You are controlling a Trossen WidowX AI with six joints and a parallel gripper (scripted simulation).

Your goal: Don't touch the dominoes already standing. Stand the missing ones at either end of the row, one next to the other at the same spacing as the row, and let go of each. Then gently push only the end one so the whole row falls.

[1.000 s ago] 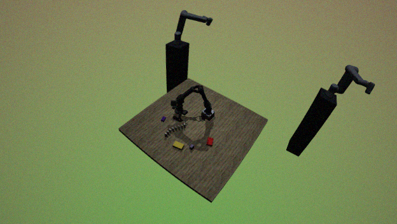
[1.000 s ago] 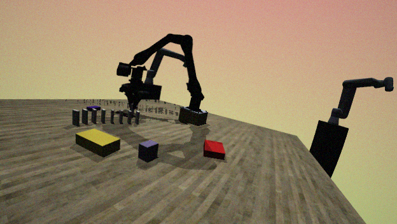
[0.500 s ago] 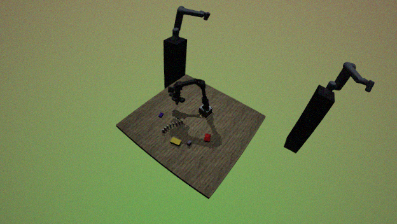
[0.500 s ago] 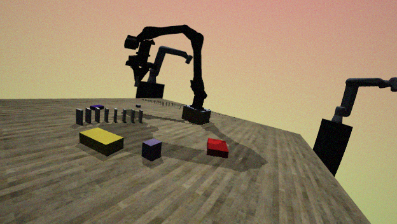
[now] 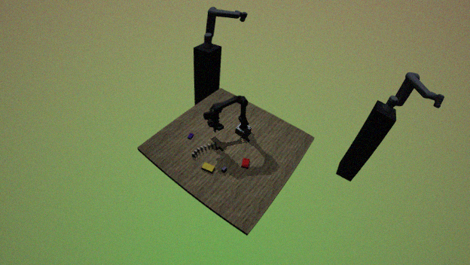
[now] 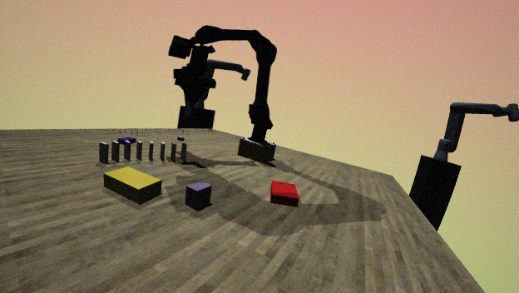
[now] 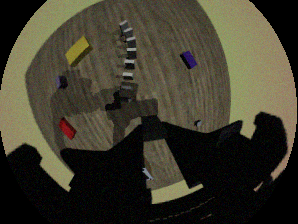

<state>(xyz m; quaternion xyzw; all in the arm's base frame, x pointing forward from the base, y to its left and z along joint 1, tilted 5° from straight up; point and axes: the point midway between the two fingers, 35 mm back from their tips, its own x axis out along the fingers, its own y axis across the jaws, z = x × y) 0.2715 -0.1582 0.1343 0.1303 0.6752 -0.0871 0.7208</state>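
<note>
Several thin grey dominoes stand upright in a gently curved row; one in mid-row [image 6: 150, 151] [image 7: 131, 52] is lit on its top. The end domino nearest the arm's base [image 6: 184, 152] also stands. My gripper [image 6: 189, 113] [image 7: 150, 125] is shut on a dark domino [image 7: 153, 127], high above the table and beyond that end of the row. The held domino's lower edge and exact tilt are too dark to tell. A small grey block [image 6: 180, 138] [image 7: 198, 123] lies on the table behind the row; whether it is a domino is unclear.
A yellow block [image 5: 208, 167] [image 6: 133, 179] [image 7: 78, 51] and a lilac cube [image 5: 224, 169] [image 6: 198, 196] lie in front of the row. A red block [image 5: 245, 162] [image 6: 284, 193] [image 7: 67, 128] lies farther right. A purple block [image 5: 190, 135] [image 7: 188, 59] lies behind the row.
</note>
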